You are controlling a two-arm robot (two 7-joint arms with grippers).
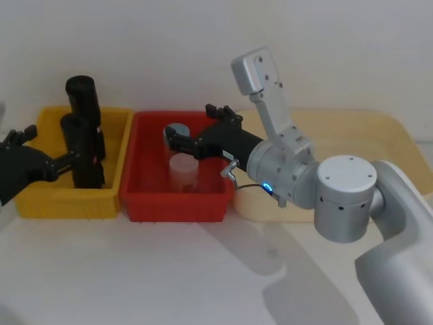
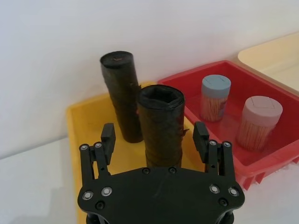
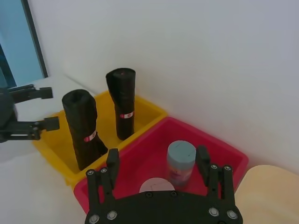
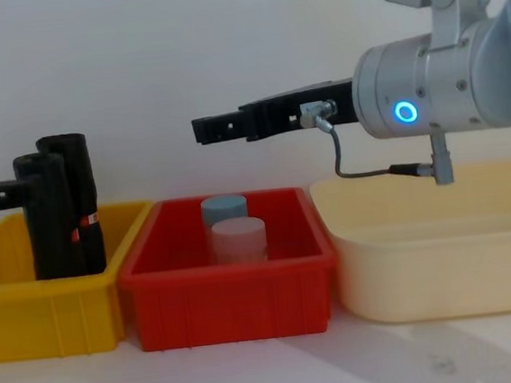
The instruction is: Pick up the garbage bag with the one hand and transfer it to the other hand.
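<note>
Garbage bag [image 2: 161,116] is standing upright in the yellow bin [image 2: 77,126], just in front of a second roll [image 2: 119,93]. Left gripper [image 2: 154,135] is still short of it, fingers [image 2: 108,135] spread. Right gripper [image 3: 157,157] is hovering open-jawed above the red bin [image 3: 149,140].

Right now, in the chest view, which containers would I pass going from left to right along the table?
In order: yellow bin → red bin → cream tray. Left out as overlapping: the open left pincer and garbage bag rolls at the yellow bin, the open right pincer above the red one.
</note>
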